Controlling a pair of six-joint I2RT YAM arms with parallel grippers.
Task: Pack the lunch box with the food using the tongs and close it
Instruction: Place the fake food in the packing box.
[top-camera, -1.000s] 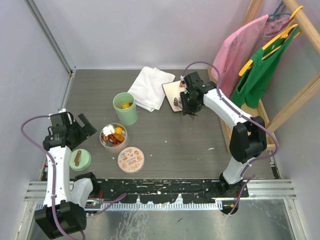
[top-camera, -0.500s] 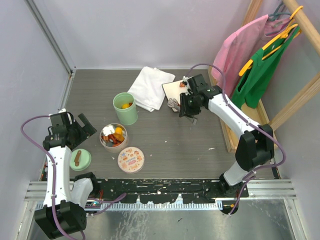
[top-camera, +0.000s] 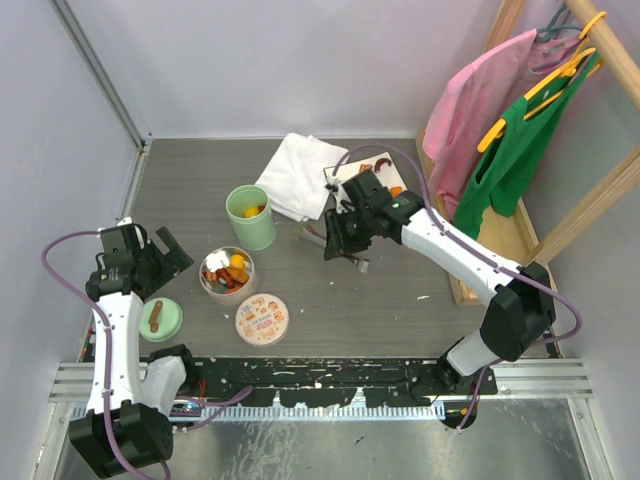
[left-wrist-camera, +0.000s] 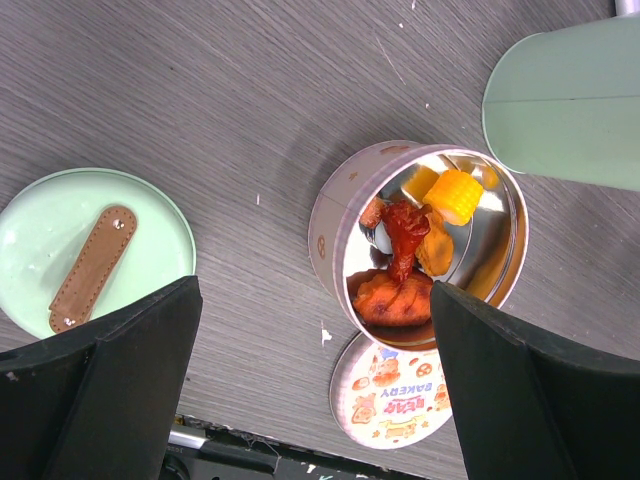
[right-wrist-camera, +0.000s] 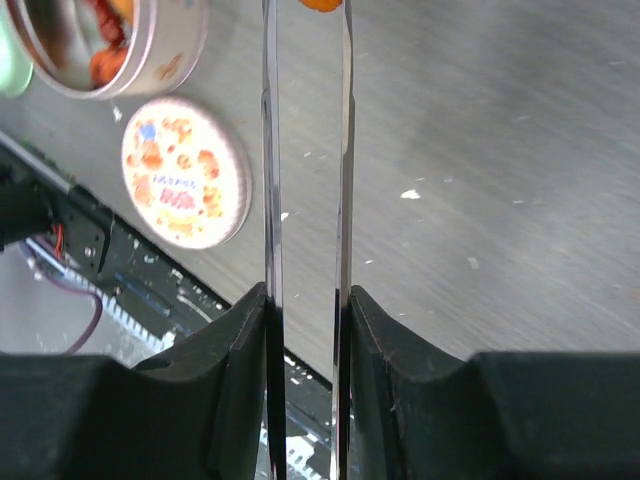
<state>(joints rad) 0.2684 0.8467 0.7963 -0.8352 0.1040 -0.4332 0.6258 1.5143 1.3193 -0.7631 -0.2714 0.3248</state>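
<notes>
The right gripper (right-wrist-camera: 305, 300) squeezed the long, thin, shiny grey metal tongs (right-wrist-camera: 345, 150), which pinched a small orange food bit (right-wrist-camera: 322, 4) beyond its fingers. The left gripper (left-wrist-camera: 315, 340) gaped wide, empty, the round shiny tin lunch box (left-wrist-camera: 330, 215) below, between its fingers.

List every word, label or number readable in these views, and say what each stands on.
"BAKERY": printed on the round illustrated lid lying flat beside the open tin, seen in the left wrist view.
A second word next to it on the same lid: too blurred to read.
The same lid in the top and right wrist views: print too small to read.
No other readable text, number or sign shows.
</notes>
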